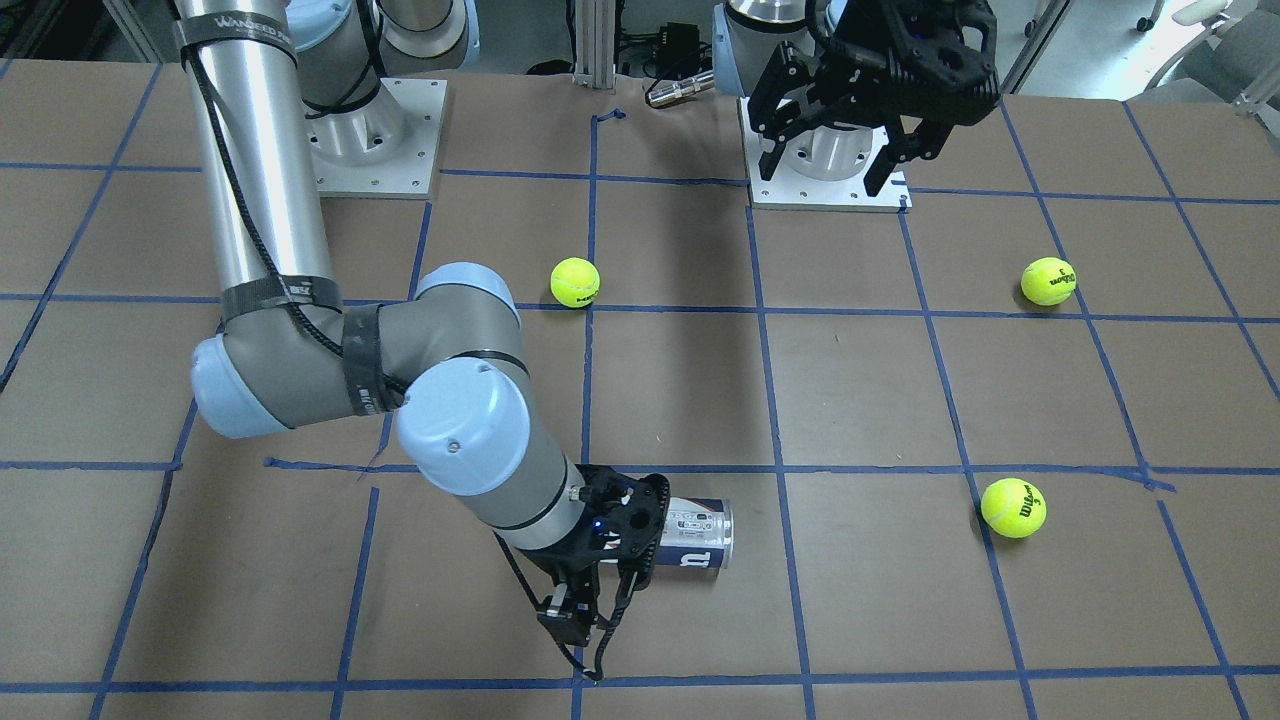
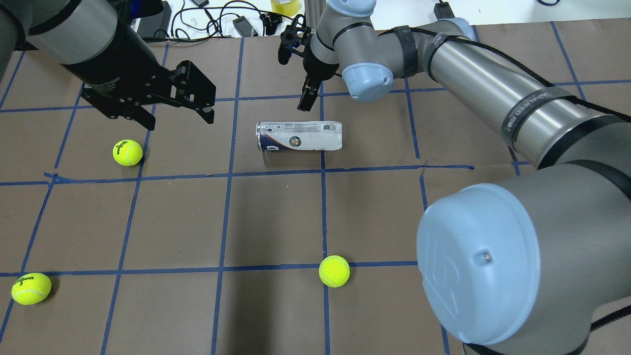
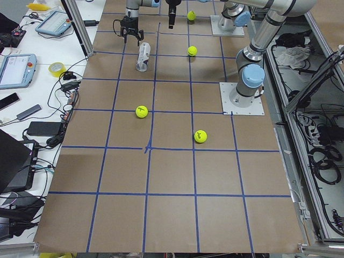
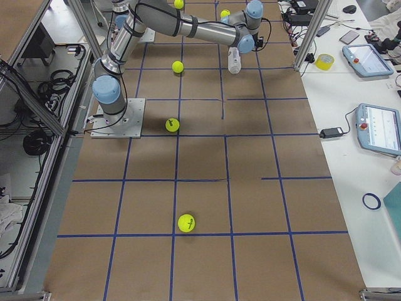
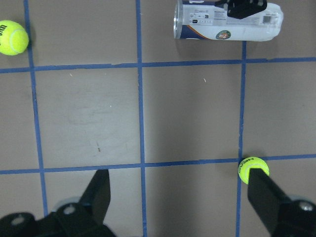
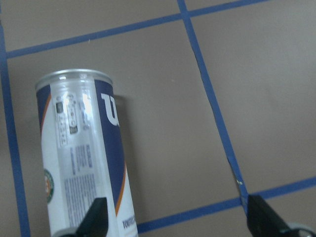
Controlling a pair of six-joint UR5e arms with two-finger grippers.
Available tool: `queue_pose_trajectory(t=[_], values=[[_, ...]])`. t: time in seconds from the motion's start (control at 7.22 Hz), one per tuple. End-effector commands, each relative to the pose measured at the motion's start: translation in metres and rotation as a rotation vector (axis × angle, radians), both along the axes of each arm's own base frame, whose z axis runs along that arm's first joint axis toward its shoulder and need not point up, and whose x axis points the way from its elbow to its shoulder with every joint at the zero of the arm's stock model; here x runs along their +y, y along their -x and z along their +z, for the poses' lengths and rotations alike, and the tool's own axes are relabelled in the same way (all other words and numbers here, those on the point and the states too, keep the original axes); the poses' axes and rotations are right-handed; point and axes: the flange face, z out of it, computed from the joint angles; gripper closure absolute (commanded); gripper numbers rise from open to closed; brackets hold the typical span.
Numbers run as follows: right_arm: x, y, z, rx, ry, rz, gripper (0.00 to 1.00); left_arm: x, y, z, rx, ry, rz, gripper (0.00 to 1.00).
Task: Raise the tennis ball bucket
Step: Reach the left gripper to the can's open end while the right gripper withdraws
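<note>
The tennis ball bucket (image 2: 298,136) is a clear can with a white and navy label. It lies on its side on the brown table, and also shows in the front view (image 1: 697,535) and the left wrist view (image 5: 217,24). My right gripper (image 1: 625,565) hovers just over one end of it, open and empty. In the right wrist view the bucket (image 6: 81,158) runs under one finger, with the gripper (image 6: 180,224) spread wide beside it. My left gripper (image 2: 178,118) is open and empty, raised well off to the side, and also shows in the front view (image 1: 828,172).
Five yellow-green tennis balls lie loose on the table: one near my left gripper (image 2: 127,152), one at the near left corner (image 2: 31,288), one in the near middle (image 2: 334,270), two farther right. Blue tape lines grid the table. Cables and devices lie beyond the far edge (image 2: 212,19).
</note>
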Motion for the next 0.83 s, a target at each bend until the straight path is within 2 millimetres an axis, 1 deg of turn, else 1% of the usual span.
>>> queue_pose_trajectory(t=[0.0, 0.14, 0.28, 0.42, 0.55, 0.69], values=[[0.001, 0.084, 0.071, 0.08, -0.021, -0.159, 0.0, -0.057, -0.026, -0.052, 0.182, -0.092, 0.032, 0.0], [0.007, 0.099, 0.094, 0.085, -0.033, -0.249, 0.0, -0.083, -0.03, -0.079, 0.214, -0.116, 0.037, 0.0], [0.021, 0.106, 0.124, 0.11, -0.034, -0.346, 0.0, -0.12, -0.033, -0.117, 0.214, -0.067, 0.025, 0.0], [0.05, 0.118, 0.142, 0.179, -0.167, -0.454, 0.0, -0.151, -0.035, -0.159, 0.22, -0.033, -0.012, 0.0], [0.071, 0.122, 0.172, 0.18, -0.192, -0.537, 0.0, -0.168, -0.032, -0.195, 0.292, -0.04, -0.091, 0.0], [0.091, 0.125, 0.213, 0.157, -0.13, -0.561, 0.0, -0.181, -0.048, -0.222, 0.324, -0.043, -0.134, 0.0]])
